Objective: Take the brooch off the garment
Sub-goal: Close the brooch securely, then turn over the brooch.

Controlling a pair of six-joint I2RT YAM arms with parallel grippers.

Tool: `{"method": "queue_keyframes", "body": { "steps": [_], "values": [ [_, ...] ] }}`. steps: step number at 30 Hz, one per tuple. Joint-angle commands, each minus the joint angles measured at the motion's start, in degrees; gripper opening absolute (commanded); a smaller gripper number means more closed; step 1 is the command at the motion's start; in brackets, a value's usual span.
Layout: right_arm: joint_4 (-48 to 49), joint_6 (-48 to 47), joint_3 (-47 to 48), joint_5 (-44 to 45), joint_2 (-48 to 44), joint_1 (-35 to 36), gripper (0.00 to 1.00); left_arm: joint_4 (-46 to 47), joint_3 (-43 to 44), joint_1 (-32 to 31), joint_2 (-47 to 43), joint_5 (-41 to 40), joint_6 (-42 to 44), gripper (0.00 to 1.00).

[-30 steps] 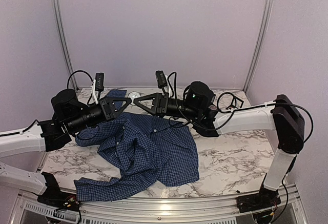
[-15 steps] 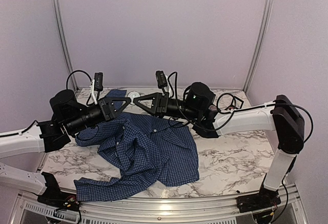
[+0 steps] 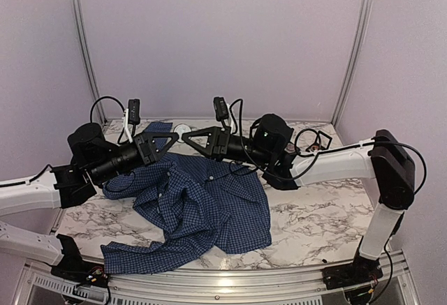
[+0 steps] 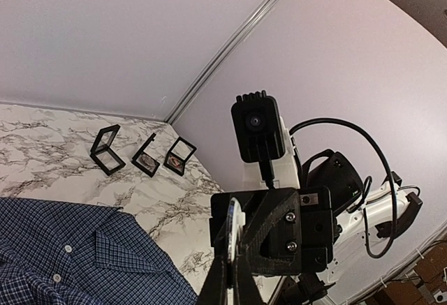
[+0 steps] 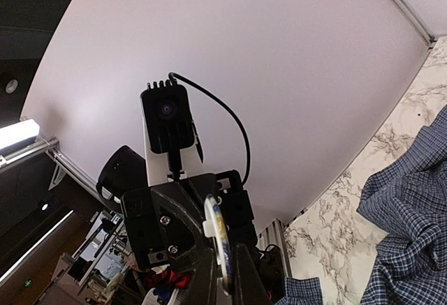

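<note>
The garment, a dark blue checked shirt [image 3: 202, 207], lies crumpled on the marble table. Above its collar end my two grippers meet tip to tip. The brooch [image 5: 218, 228] is a thin round disc seen edge-on, with a pale rim and blue and yellow marks. My right gripper [image 5: 225, 266] is shut on its near edge. In the left wrist view the brooch [image 4: 230, 221] stands edge-on, with my left gripper [image 4: 235, 266] shut on it. From above, the left gripper [image 3: 174, 139] and right gripper [image 3: 186, 139] almost touch, and the brooch is too small to make out there.
Three small black frame boxes [image 4: 145, 155] stand on the marble at the back right, and they appear as a dark cluster [image 3: 318, 139] from above. A small white round spot [image 3: 183, 129] shows just behind the fingertips. A wall corner and metal posts close the back.
</note>
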Motion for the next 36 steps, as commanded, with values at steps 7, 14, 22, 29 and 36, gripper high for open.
{"method": "queue_keyframes", "body": {
  "steps": [7, 14, 22, 29, 36],
  "values": [
    [-2.2, -4.2, -0.6, 7.9, -3.5, -0.9, 0.09, 3.7, -3.4, -0.6, -3.3, -4.9, -4.8, 0.0],
    [-3.3, -6.4, -0.9, 8.7, -4.9, -0.8, 0.11, 3.7, -3.8, -0.6, -2.8, -5.7, -6.4, 0.0],
    [-5.4, -8.7, -0.6, 8.5, -6.3, -0.7, 0.18, 2.4, -3.1, -0.6, -2.8, -6.1, -4.4, 0.0],
    [-12.5, -12.9, 1.1, 8.3, -8.8, -1.1, 0.3, -3.2, 1.1, -0.5, -3.4, -5.3, 8.1, 0.0],
    [-21.3, -15.5, 3.8, 7.3, -11.3, -1.7, 0.38, -12.4, 9.2, -0.6, -2.7, -4.7, 28.1, 0.0]
  ]
}}
